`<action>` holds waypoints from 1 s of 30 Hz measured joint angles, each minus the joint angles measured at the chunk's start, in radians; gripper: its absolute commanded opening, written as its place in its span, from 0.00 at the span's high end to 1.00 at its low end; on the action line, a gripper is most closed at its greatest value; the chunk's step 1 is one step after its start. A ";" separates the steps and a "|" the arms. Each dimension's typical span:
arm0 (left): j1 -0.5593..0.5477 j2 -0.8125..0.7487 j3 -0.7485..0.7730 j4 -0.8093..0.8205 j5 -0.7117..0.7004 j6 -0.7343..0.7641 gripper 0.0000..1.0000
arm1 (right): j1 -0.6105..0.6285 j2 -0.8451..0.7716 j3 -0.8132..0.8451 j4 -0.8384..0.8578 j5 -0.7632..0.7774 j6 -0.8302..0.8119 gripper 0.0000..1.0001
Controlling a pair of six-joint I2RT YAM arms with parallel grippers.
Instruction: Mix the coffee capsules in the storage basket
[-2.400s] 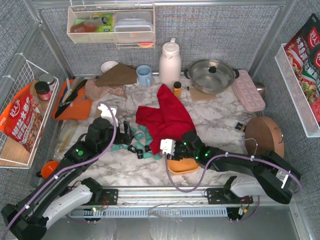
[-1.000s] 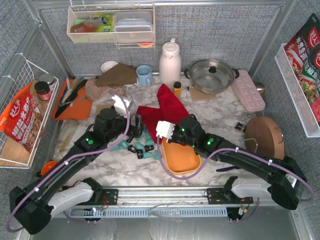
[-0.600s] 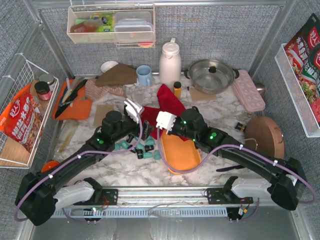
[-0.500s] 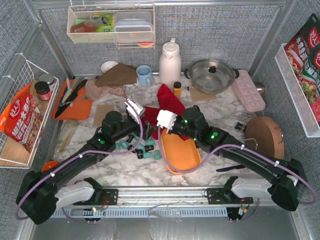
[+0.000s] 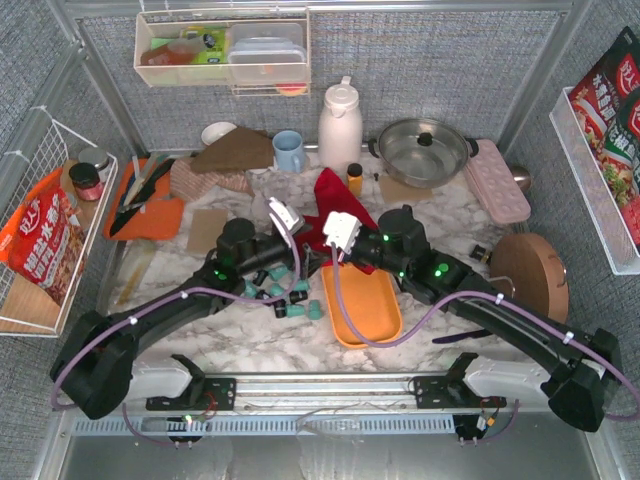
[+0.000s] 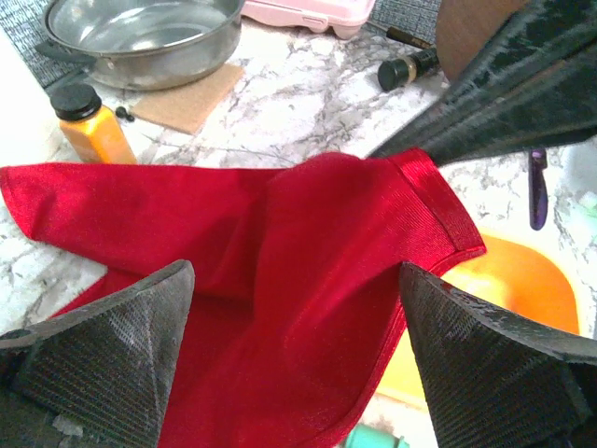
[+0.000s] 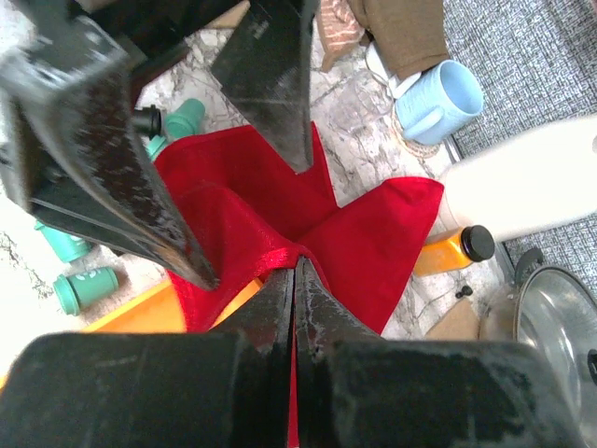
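While the right gripper (image 7: pixel 295 269) is pressed together on a fold of the red cloth (image 5: pixel 334 196) — just behind the orange basket (image 5: pixel 372 312) — the left gripper (image 6: pixel 295 280) hangs with its fingers spread wide over the same cloth, holding nothing. Teal and black capsules (image 5: pixel 285 295) lie scattered on the table (image 5: pixel 250 342) just left of the basket — outside it.

The left gripper (image 6: pixel 294 273) is hanging with its jaws spread wide over a red cloth (image 6: pixel 280 215), which is overlapping the orange storage basket (image 6: pixel 518 289) at four o'clock. A steel pot (image 6: pixel 140 33) is sitting at eleven o'clock, and an orange bottle (image 6: pixel 91 131) is standing at ten.
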 measured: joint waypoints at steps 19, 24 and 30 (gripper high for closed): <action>0.000 0.125 0.161 -0.019 -0.106 0.138 1.00 | -0.048 -0.002 0.087 -0.076 -0.043 0.003 0.58; 0.008 0.134 0.250 -0.045 -0.182 0.190 1.00 | -0.087 0.005 0.142 -0.112 -0.081 0.032 0.36; 0.020 0.135 0.353 -0.064 -0.192 0.232 1.00 | -0.153 0.030 0.198 -0.172 -0.183 0.058 0.31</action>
